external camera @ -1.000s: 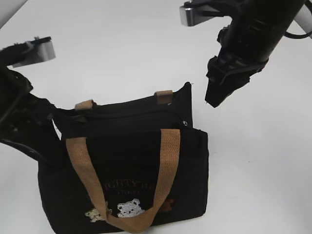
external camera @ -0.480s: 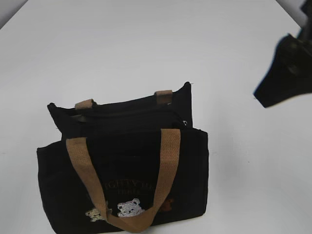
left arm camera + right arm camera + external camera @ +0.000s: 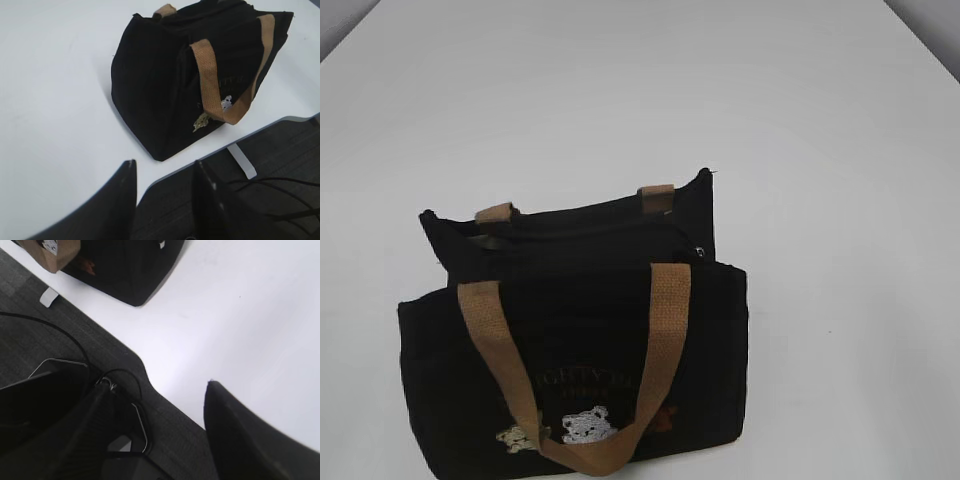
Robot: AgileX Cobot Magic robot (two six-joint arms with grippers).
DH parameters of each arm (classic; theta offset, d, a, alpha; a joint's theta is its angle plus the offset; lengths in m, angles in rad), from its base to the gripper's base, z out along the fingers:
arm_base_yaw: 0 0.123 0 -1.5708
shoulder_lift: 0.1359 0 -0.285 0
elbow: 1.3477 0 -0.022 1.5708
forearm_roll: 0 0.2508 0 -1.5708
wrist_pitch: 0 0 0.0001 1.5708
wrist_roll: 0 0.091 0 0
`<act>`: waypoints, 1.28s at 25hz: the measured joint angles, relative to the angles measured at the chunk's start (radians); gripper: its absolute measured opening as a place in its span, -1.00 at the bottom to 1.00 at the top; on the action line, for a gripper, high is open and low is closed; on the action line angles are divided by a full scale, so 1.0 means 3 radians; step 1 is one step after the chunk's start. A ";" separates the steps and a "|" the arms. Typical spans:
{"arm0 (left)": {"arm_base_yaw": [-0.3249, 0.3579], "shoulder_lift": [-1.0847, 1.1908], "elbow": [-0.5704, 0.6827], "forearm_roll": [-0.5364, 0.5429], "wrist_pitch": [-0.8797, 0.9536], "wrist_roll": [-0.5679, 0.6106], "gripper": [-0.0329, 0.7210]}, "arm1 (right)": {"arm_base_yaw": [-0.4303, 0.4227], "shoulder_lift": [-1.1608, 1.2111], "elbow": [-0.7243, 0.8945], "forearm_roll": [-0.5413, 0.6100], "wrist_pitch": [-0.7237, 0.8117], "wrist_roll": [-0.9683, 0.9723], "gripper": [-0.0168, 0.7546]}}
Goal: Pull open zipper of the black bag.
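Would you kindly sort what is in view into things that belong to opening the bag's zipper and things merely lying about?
For the job:
black bag
zipper along its top
left gripper, open
right gripper, open

Just there:
white table
cables on the floor

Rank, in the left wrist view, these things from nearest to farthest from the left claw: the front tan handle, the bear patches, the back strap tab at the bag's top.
From the left claw, which is open and empty:
1. Bear patches, low on the black bag's front, above right of the claw.
2. Front tan handle, higher on the same face.
3. Back strap tab, at the bag's far top edge.
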 joint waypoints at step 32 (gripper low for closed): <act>0.0295 -0.0196 0.0354 -0.0045 -0.0527 -0.0013 -0.28 | -0.0319 -0.1335 0.0656 -0.0019 -0.0282 0.0011 0.22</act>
